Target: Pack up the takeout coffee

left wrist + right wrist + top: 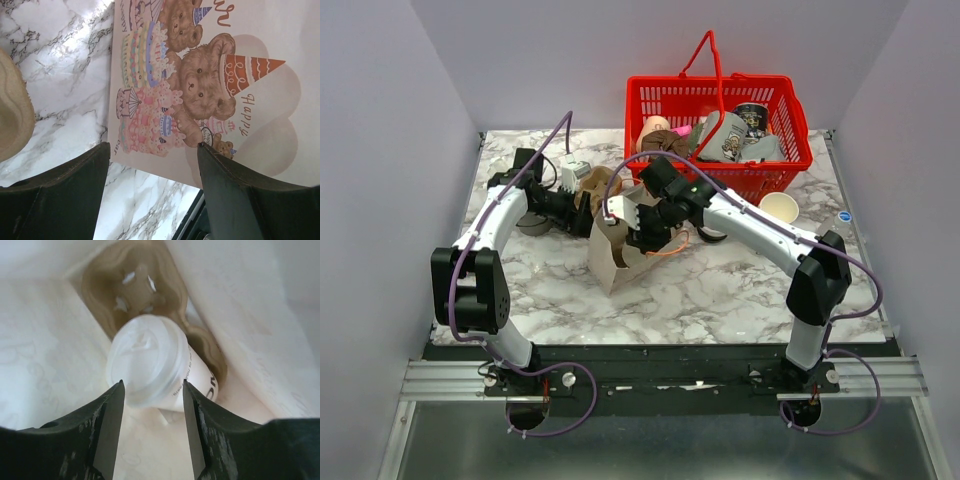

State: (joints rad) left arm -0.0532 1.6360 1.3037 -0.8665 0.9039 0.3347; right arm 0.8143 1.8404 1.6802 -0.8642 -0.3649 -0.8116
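1. The takeout coffee [147, 362] is down inside the paper bag [610, 265]. In the right wrist view it fills the middle of the frame, white lid towards the camera, leaning rather than bolt upright.
2. It sits against a brown pulp cup carrier [125, 285] at the bottom of the bag. Whether it is properly seated in a pocket, I cannot tell from here.
3. Right claw [152, 383]: released. Its jaws stand apart on either side of the lid's lower edge with nothing pinched, and the cup looks to be resting on its own.
4. Left claw [153, 146]: wide apart and empty, hanging beside the bag's teddy-bear printed side. On the overhead view it is just upper left of the bag, centre frame.
5. Done, by my reading: the main job, because the coffee is in the bag.
6. Left to do, as I judge it: draw the right arm up out of the bag mouth without tipping the cup, and perhaps straighten the cup.
7. The bag stands on the marble counter [720, 290], with the red basket [650, 100] at the upper right, close behind it.
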